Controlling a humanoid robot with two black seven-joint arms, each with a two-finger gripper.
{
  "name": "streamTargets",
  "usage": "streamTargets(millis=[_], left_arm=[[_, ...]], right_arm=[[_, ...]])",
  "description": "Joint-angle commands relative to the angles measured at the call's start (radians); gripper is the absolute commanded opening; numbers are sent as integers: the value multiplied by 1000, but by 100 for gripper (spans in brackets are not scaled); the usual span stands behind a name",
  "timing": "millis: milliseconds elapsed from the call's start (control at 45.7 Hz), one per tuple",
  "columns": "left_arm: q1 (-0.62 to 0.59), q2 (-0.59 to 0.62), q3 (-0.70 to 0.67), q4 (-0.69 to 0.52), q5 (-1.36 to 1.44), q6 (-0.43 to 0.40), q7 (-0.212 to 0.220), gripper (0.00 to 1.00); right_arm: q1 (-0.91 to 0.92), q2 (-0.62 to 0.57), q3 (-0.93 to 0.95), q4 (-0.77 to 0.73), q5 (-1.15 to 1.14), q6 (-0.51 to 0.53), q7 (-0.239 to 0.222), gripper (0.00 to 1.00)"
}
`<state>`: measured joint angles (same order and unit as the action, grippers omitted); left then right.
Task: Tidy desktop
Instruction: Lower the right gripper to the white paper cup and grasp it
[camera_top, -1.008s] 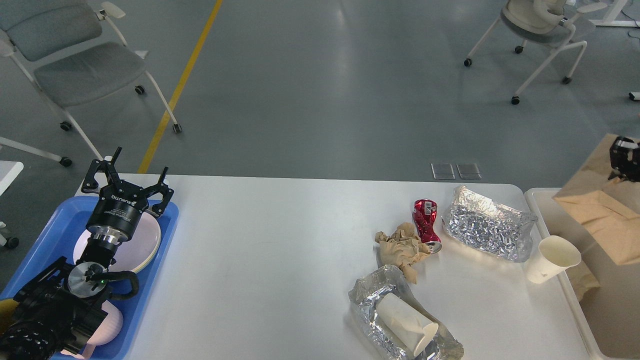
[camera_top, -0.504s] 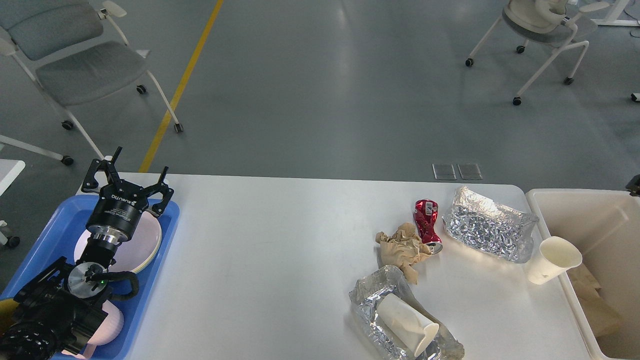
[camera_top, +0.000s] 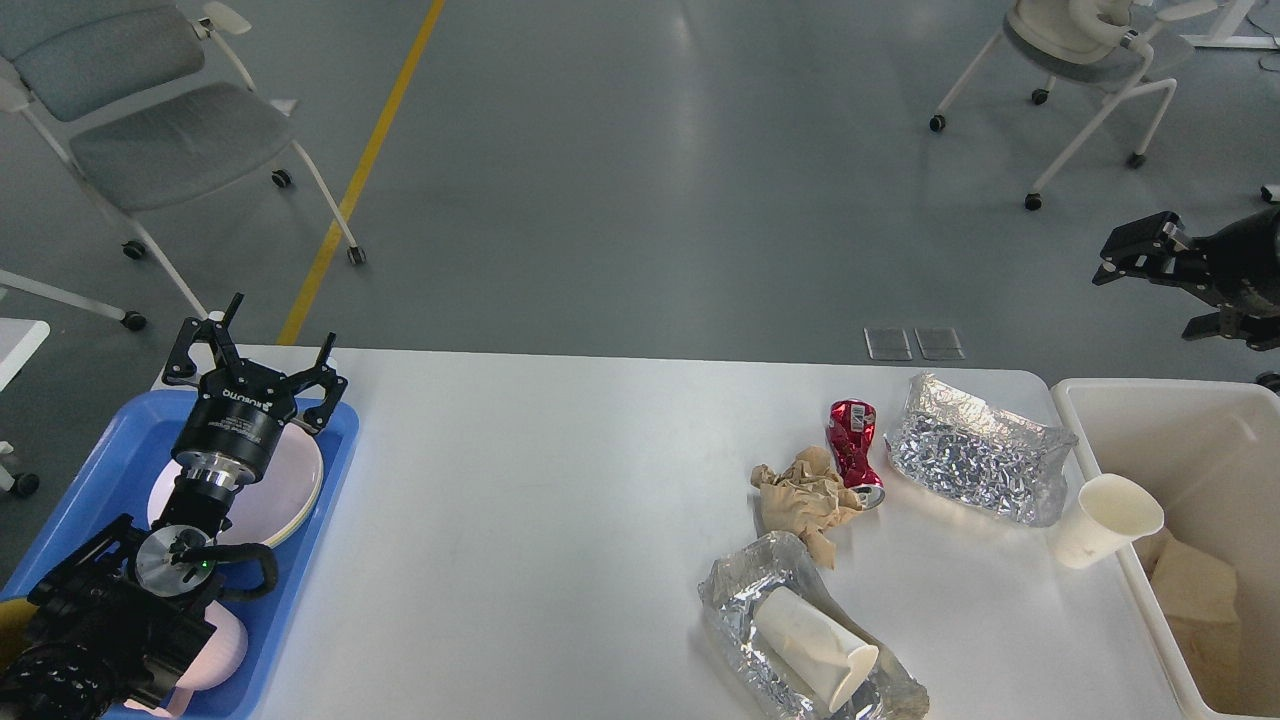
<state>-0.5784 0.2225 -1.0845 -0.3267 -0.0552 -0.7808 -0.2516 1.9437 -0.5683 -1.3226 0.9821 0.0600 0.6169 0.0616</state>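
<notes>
At right edge, the black right gripper (camera_top: 1140, 262) hangs opened wide and empty above the cream rectangular plastic bin (camera_top: 1130, 408), holding crumpled brown paper (camera_top: 1195, 590); the black left gripper (camera_top: 255, 350), fingers spread, hovers over the blue plastic tray (camera_top: 310, 520).

Office-lab: wheeled chairs (camera_top: 150, 120), floor tape (camera_top: 360, 170)

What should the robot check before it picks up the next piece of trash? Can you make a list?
1. Right gripper empty: ok, nothing is between its fingers.
2. Right gripper open: ok, its fingers stand apart, up above the bin.
3. Bin has room: ok, only brown paper lies inside.
4. Trash left on the desktop: not ok, the red can, the crumpled paper, two foil bags and two paper cups are there.
5. Nearest piece easy to reach: ok, the upright paper cup stands free beside the bin.
6. Left gripper out of the way: ok, it is over the blue tray.
</notes>
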Motion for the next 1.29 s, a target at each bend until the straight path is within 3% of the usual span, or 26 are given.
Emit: streamTargets(millis=[0,110,241,460,745,1117,1270], left_arm=[[0,0,0,0,0,0,0,96],[0,0,0,0,0,0,0,96],[0,0,0,0,0,0,0,96],[0,0,0,0,0,0,0,96],[0,0,0,0,0,0,0,96],[0,0,0,0,0,0,0,96],[0,0,0,0,0,0,0,96]], right_arm=[[147,77,-17,69,1,217,1,100],[228,156,-26,119,1,342,1,100],[222,165,-32,116,1,339,1,100],[-76,32,-32,18,-2,161,0,100],[-400,-114,29,-106,3,47,0,100],[-598,-143,160,-109,3,-152,0,100],[-687,-142,218,-114,3,-285,0,100]])
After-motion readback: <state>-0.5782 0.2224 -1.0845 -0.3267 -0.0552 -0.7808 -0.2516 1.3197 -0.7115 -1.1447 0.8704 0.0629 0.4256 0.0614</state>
